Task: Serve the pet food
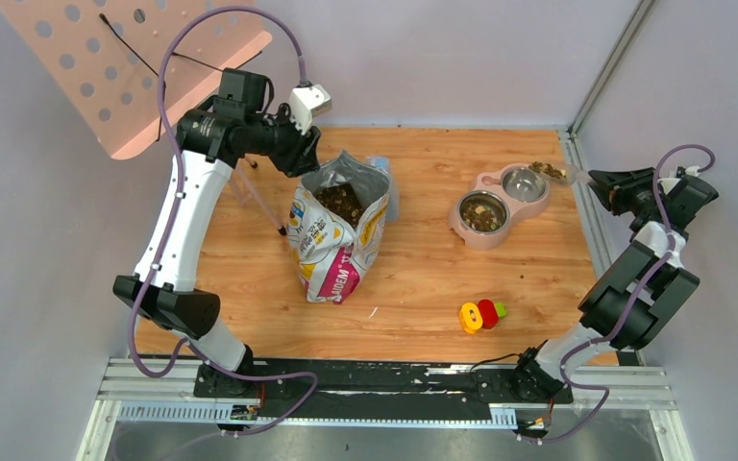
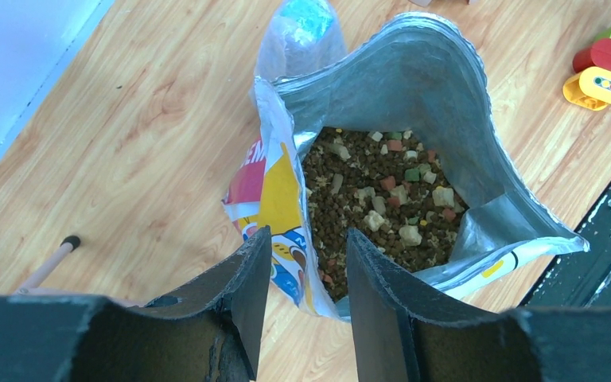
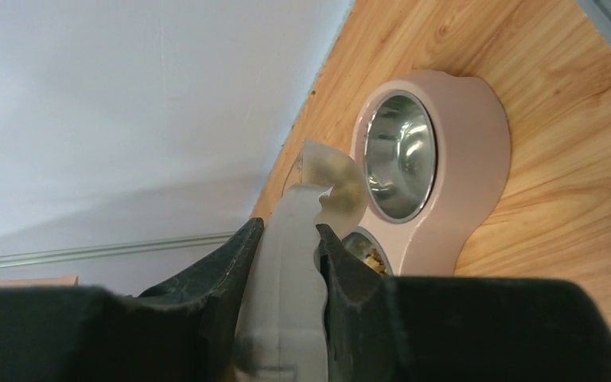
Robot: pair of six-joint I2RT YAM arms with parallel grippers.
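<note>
right gripper (image 3: pixel 289 235): pinching the handle of the clear scoop (image 3: pixel 332 179), lower centre of its wrist view.
pet food (image 1: pixel 546 170): one load in the scoop, upper right of the top view; more in the bag (image 1: pixel 338 230) and the filled bowl (image 1: pixel 481 213).
left gripper (image 2: pixel 306 239): spread above the bag's rim, gripping nothing.
step: bring the scoop level over the empty bowl (image 3: pixel 398 155), then tip slowly.
</note>
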